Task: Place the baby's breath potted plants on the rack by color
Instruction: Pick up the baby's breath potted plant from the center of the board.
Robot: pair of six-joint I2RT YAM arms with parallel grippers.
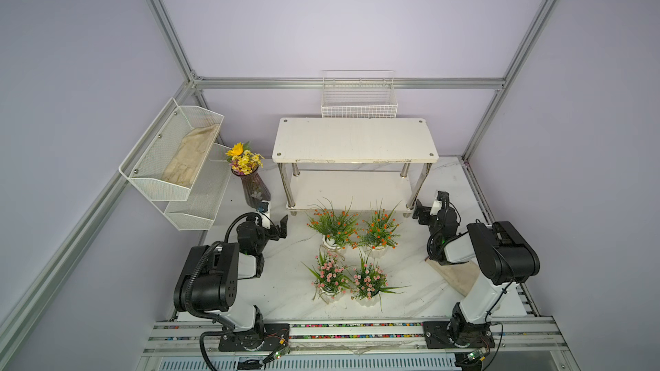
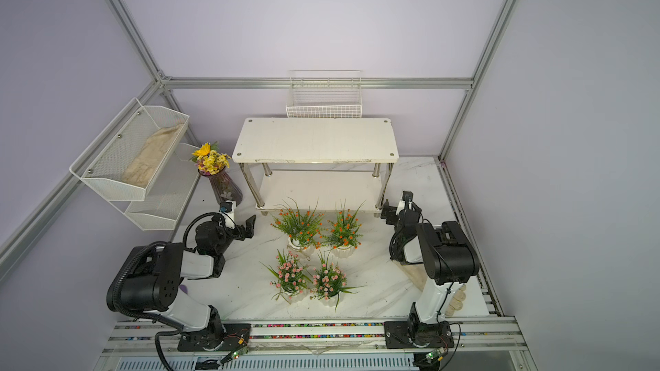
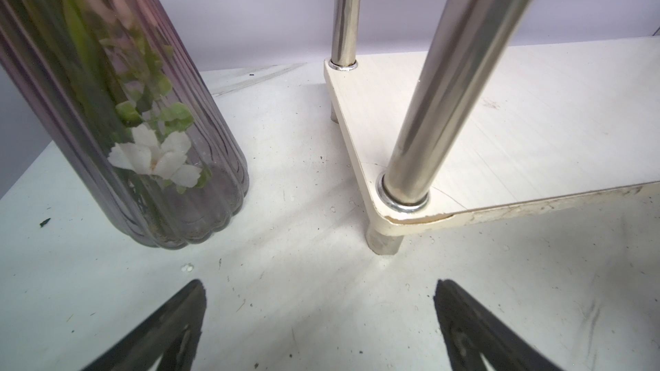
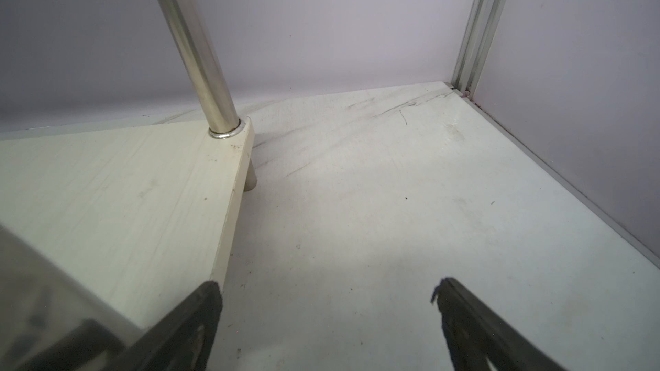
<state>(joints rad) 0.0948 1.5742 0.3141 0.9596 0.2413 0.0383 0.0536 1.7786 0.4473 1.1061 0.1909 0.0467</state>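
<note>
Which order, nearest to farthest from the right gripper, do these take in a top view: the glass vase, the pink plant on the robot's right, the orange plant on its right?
1. Orange plant: just beside the open right gripper, towards the middle.
2. Pink plant: nearer the robot's bases, in the front row.
3. Glass vase: far over on the robot's left side.

The rack [image 1: 355, 139] has cream-white boards on shiny silver legs; the two orange-flowered potted plants [image 1: 334, 224] nearest it and the two pink-flowered potted plants [image 1: 330, 274] toward the surface's front edge share green leaves and white ribbed pots; the surface [image 1: 285, 290] is white, veined grey like marble; the vase [image 1: 255, 189] is ribbed smoky purple glass.
</note>
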